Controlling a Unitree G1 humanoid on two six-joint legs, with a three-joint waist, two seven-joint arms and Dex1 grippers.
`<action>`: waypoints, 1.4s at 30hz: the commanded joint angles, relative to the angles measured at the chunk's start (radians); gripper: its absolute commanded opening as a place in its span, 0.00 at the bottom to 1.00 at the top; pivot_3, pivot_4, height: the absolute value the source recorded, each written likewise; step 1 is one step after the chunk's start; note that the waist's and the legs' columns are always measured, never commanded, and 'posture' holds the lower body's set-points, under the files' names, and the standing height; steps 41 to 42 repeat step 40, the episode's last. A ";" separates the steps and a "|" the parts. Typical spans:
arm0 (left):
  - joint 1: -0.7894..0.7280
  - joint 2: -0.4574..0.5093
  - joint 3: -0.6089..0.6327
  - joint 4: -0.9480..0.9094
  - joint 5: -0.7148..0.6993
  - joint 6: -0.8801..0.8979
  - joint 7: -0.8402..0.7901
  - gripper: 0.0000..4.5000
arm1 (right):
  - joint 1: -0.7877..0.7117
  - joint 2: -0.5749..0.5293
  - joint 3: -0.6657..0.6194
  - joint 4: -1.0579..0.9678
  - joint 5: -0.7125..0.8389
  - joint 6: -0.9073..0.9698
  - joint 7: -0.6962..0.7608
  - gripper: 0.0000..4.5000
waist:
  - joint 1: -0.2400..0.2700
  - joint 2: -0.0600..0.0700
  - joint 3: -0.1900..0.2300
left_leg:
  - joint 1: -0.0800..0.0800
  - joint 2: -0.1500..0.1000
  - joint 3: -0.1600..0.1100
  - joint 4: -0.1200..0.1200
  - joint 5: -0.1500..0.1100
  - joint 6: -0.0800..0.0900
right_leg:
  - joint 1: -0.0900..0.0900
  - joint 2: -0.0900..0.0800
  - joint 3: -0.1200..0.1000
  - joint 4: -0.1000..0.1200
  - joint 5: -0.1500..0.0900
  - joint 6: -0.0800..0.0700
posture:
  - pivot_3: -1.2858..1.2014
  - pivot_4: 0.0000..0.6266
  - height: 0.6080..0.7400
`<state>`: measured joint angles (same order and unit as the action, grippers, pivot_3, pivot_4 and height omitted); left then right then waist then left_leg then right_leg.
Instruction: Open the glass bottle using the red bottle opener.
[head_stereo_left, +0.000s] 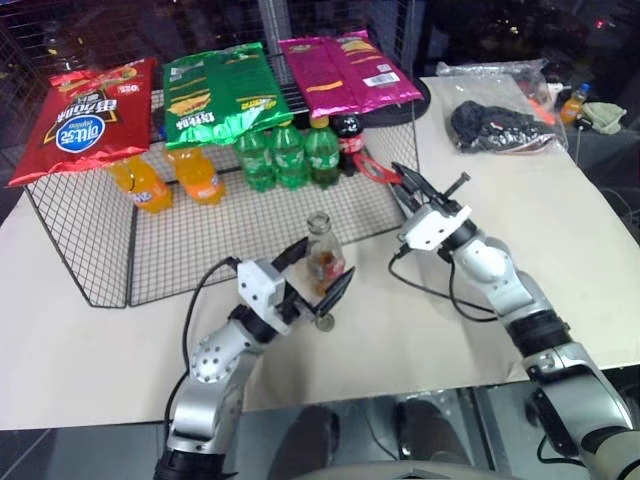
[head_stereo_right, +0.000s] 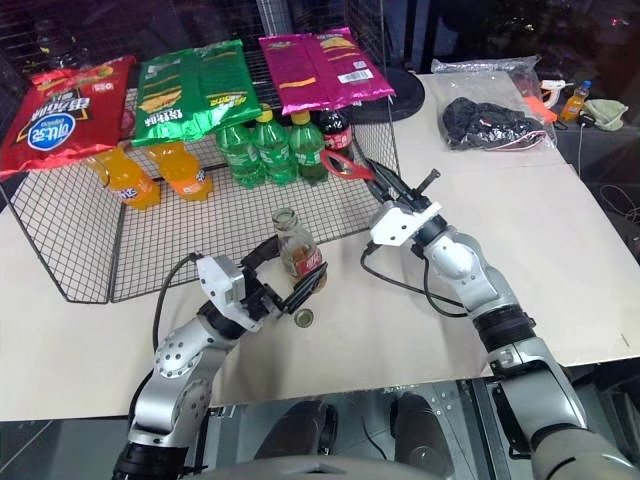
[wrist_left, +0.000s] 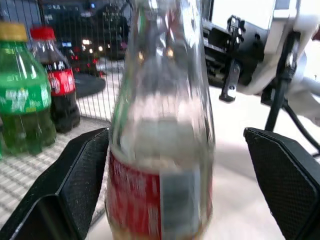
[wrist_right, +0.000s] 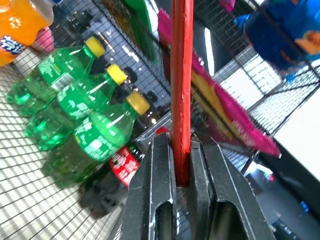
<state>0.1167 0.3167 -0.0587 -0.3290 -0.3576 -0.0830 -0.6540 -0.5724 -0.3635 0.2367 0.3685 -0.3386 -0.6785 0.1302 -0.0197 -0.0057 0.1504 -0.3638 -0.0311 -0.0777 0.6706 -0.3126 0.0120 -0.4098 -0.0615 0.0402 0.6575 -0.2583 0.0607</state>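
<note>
Your left pincer (head_stereo_left: 305, 278) stands wide open around the small clear glass bottle (head_stereo_left: 322, 255), upright near the tabletop's (head_stereo_left: 560, 240) front edge, mouth bare, a round metal cap (head_stereo_right: 304, 318) lying beside it. Your right pincer (head_stereo_left: 403, 187) is clamped on the flat red plastic opener (head_stereo_left: 376, 168), further back over the wire rack.

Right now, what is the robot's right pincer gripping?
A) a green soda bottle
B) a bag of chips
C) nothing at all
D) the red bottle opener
D: the right pincer is shut on the handle of the red bottle opener, whose ring head sticks out toward the wire rack, while the glass bottle stands uncapped between the open fingers of the left pincer.
</note>
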 joint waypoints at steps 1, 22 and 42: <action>0.039 0.030 0.027 -0.043 -0.012 -0.028 -0.028 0.98 | 0.037 0.005 -0.014 -0.054 0.106 0.043 0.083 0.00 | 0.000 0.000 0.000 | 0.000 0.000 0.000 0.000 0.000 0.000 | 0.000 0.000 0.000 0.000 0.000 0.000 | 0.52 0.24 1.00; 0.396 0.105 0.218 -0.146 -0.084 -0.042 -0.052 1.00 | 0.469 -0.172 -0.109 -0.581 0.692 0.823 0.589 0.64 | 0.006 -0.001 0.002 | 0.001 0.001 -0.001 0.000 -0.003 0.005 | 0.001 -0.003 -0.001 0.000 0.000 0.000 | 0.52 0.24 1.00; 0.468 0.126 0.333 -0.141 0.042 0.004 0.057 1.00 | 0.671 -0.272 -0.316 -0.510 0.721 0.623 0.795 0.98 | 0.007 -0.003 0.003 | 0.002 0.001 -0.001 0.000 -0.003 0.005 | 0.003 -0.001 -0.002 -0.001 0.000 0.000 | 0.52 0.24 1.00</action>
